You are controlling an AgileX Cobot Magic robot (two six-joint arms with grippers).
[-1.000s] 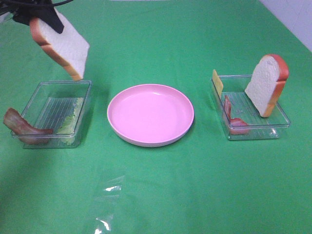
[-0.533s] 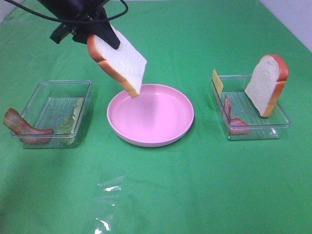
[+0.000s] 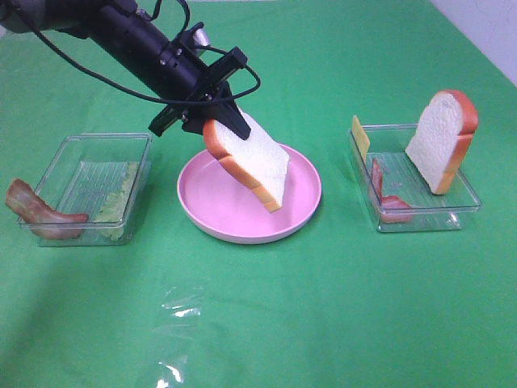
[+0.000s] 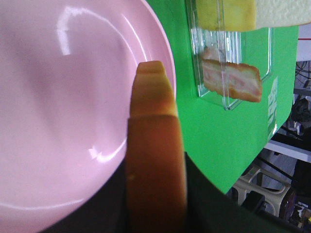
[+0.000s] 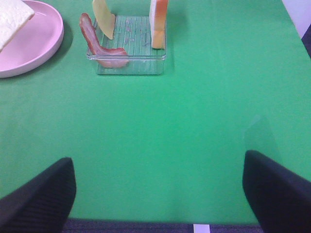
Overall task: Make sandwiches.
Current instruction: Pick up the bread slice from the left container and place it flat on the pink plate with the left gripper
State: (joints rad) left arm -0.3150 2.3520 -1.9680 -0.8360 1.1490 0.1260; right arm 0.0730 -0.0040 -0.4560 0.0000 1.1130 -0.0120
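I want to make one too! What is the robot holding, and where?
The left tool pinches the white bread slice with orange-brown crust by its upper crust end, above the round pink plate. The right tool holds nothing.

Seen from the left wrist, the bread slice (image 4: 154, 145) clamped in the left gripper (image 4: 155, 183) is a blurred orange crust, edge-on and running off the frame, with the fingers (image 4: 209, 199) either side mere dark smears. Under the gripper the pink plate (image 4: 63, 121) is cropped; whether the slice's low corner touches it, I can't tell. Past the gripper the cheese (image 4: 226, 14) is cut off. The right gripper (image 5: 156, 165) shows only two dark shapes cropped at the corners.
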